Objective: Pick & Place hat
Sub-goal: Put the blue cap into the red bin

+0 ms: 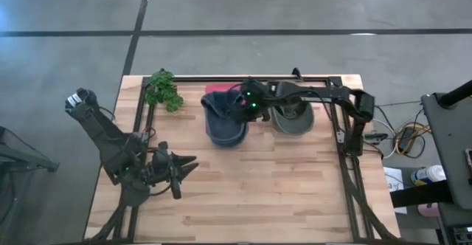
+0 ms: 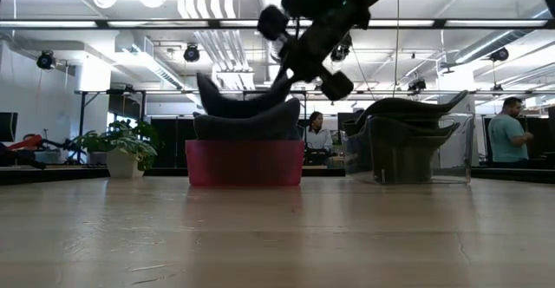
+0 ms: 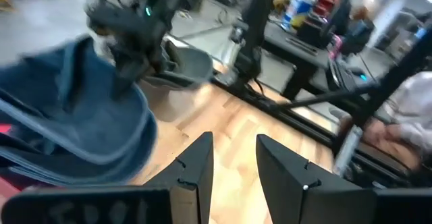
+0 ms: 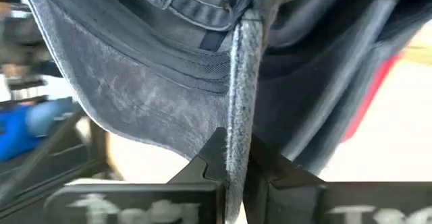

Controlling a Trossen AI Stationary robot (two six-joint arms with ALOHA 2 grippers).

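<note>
A blue-grey denim hat [image 1: 225, 123] [image 2: 243, 108] lies on top of other dark hats in the red bin [image 2: 244, 165] at the table's far middle. My right gripper [image 4: 236, 160] [image 2: 283, 81] reaches in from the right, slanting down, and is shut on this hat's upturned edge. My left gripper [image 3: 233, 163] [image 1: 186, 164] hovers open over the table's near left, pointing toward the bins, with nothing between its fingers. The blue hat [image 3: 74, 123] also shows in the left wrist view. My right gripper pinches a thin upturned edge of the hat [image 4: 237, 116] between its two fingers [image 4: 210, 158], on the hat's right side. The fingers come slanting down from the table's right. The edge stands upright in the hold. The hat's underside seems to lie on the stack in the red bin.
A clear bin [image 2: 408, 162] [image 1: 295, 119] with dark olive hats stands right of the red bin. A potted plant [image 1: 164, 90] sits at the far left corner. Black frame rails [image 1: 346, 149] run along the table's sides. People [image 2: 507, 136] show in the room beyond.
</note>
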